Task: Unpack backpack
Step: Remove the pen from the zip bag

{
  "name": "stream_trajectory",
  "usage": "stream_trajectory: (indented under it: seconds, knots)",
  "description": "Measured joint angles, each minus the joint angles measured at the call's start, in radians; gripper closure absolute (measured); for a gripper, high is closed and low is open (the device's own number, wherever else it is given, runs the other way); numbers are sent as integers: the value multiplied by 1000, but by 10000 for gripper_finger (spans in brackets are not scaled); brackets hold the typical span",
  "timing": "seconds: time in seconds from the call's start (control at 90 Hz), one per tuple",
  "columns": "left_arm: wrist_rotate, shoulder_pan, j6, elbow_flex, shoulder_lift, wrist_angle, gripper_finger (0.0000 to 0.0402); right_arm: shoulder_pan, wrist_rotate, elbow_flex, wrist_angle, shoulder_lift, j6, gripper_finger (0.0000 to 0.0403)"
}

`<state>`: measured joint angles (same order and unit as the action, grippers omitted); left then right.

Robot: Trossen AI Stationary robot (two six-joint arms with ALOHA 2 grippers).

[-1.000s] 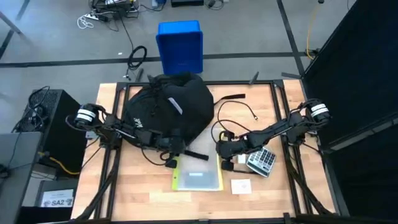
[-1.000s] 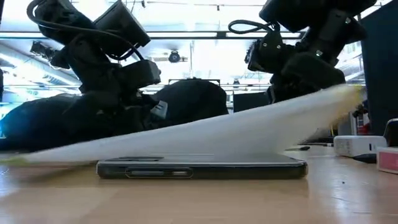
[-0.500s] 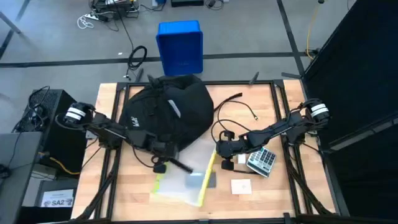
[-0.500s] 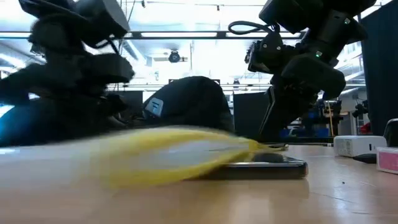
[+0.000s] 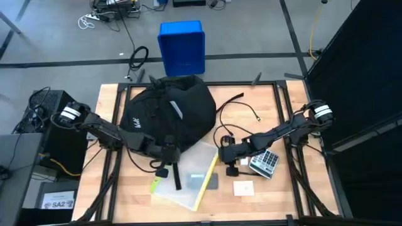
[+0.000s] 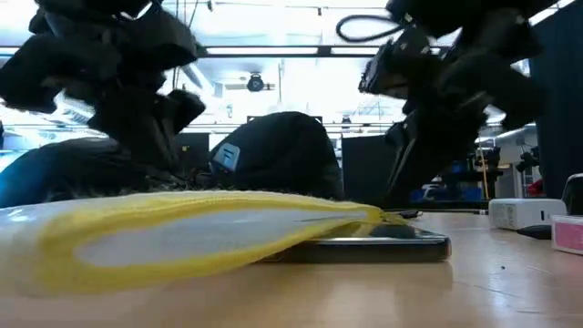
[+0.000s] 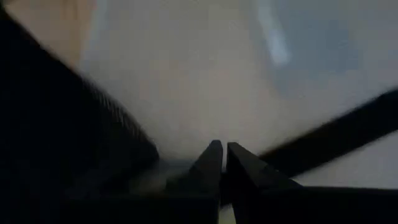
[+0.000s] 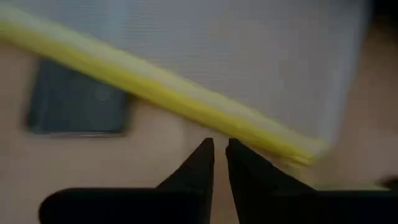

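Note:
The black backpack (image 5: 168,112) lies at the table's far left. In front of it lies a clear pouch with a yellow edge (image 5: 188,181), flat on the table, one end resting on a dark phone (image 5: 213,182). My left gripper (image 5: 164,157) is at the pouch's far left edge, shut on it. A black strap (image 5: 176,177) lies across the pouch. My right gripper (image 5: 229,154) hovers at the pouch's right, shut with nothing in it. In the right wrist view, the pouch's yellow edge (image 8: 186,99) and the phone (image 8: 74,99) lie ahead of its fingers. My left gripper pinches the pouch's edge (image 7: 205,158) between its two fingers, coming slanting down from the table's left. Blur hides which layers it has. The pouch lies on the table and on the phone, spread ahead of the fingers.
A calculator (image 5: 265,162) and a white card (image 5: 244,187) lie at the right, by my right arm. A black cable (image 5: 242,108) curls behind them. A blue box (image 5: 182,47) stands on the floor beyond the far edge. Bare wood shows along the near edge.
My left gripper has dragged the pouch toward the table's left and near edge. The pouch has turned about. Its right end, lifted beside my right gripper a second ago, has dropped and now lies on the phone. My right gripper has stayed about where it was.

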<state>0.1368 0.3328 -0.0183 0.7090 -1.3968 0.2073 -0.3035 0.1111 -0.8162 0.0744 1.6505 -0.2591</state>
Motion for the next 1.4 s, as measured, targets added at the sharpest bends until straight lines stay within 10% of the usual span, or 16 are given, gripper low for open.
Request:
stream_trajectory:
  seconds: [0.567, 1.4]
  knots:
    - [-21, -5, 30, 1, -120, -63, 402, -75, 66, 0, -258, 181, -62, 402]
    - [55, -3, -218, 0, -43, 289, 402, -39, 26, 0, -326, 189, -80, 402]
